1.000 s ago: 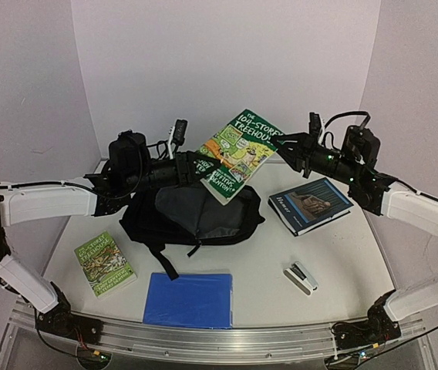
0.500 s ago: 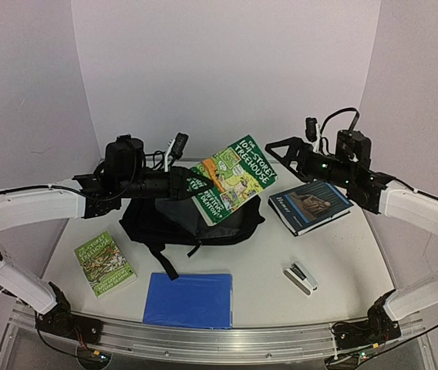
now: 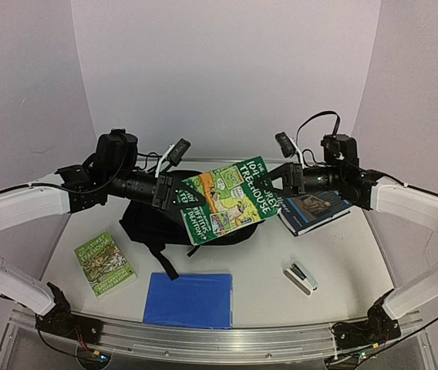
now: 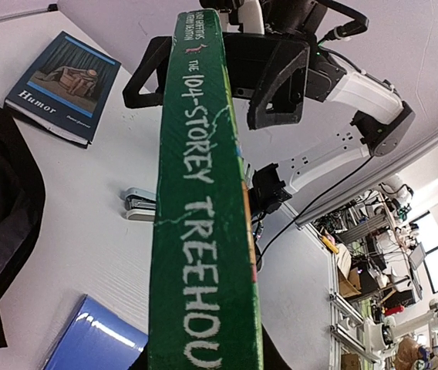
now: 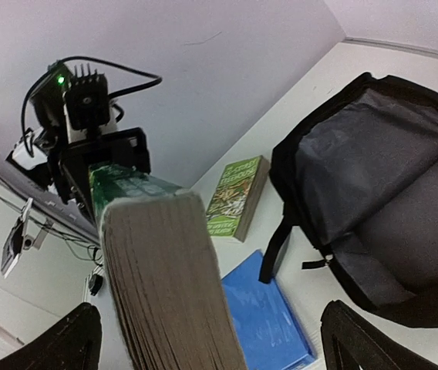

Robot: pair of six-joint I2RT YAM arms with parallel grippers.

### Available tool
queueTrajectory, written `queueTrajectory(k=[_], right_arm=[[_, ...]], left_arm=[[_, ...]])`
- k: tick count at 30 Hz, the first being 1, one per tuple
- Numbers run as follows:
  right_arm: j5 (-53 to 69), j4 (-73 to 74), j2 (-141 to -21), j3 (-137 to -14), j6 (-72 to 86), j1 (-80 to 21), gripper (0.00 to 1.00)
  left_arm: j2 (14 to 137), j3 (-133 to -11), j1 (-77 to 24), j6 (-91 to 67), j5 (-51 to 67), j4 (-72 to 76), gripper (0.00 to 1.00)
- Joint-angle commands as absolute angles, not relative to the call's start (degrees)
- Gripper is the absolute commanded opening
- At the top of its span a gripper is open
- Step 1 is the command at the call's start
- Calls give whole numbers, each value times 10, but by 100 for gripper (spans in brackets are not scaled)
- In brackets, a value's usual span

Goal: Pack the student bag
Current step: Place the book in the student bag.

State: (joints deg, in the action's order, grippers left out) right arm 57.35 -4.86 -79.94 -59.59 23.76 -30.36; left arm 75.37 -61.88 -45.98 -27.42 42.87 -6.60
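Backpack (image 3: 143,225) mid-frame looks soft and floppy, I'd grab its open rim; left end effector (image 3: 179,198) clenched on the green book (image 3: 227,196), right end effector (image 3: 274,179) spread open around it

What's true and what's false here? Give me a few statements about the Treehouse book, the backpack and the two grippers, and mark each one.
1. The left gripper grips the green Treehouse book in mid-air. True.
2. The right gripper is clamped shut on that book. False: its jaws stand open around the book's edge.
3. The student bag lies open, grey lining showing. True.
4. The blue folder sits inside the bag. False: it lies on the table.
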Motion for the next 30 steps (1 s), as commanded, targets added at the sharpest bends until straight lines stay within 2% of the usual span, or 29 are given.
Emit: queueTrajectory(k=[1,2,5,10,13,15,16,17,18,20,22,26,30], right_arm=[[648,-52,-786,-616,226,-317,98],[653,-54,-787,-615,227,-320,95],[671,-71,-784,-613,237,-330,76],[682,-82,-765,-611,247,-334,40],[669,-90,-754,-608,256,-334,21],[644,-91,-749,-606,265,-334,8],[625,-92,-747,-606,272,-334,2],[603,-92,-746,-606,282,-334,0],[573,-92,-746,-606,289,-333,0],[528,-94,-740,-609,302,-333,0],[475,-94,-732,-610,314,-328,0],[417,-94,-739,-620,356,-303,0],[368,-89,-765,-627,401,-295,0]], left_arm=[[744,-669,-461,-259,486,-16,0],[747,-672,-461,-261,492,-12,0],[755,-681,-461,-269,500,-5,0],[759,-678,-461,-281,492,27,0],[767,-684,-461,-281,480,13,0],[771,-692,-461,-280,444,-10,7],[771,-693,-460,-280,418,-29,20],[770,-694,-459,-280,387,-49,37],[768,-695,-456,-281,349,-66,47],[765,-692,-427,-295,298,-112,65],[761,-666,-368,-336,299,-115,79],[754,-619,-292,-375,289,-117,95],[771,-607,-238,-375,269,-148,100]])
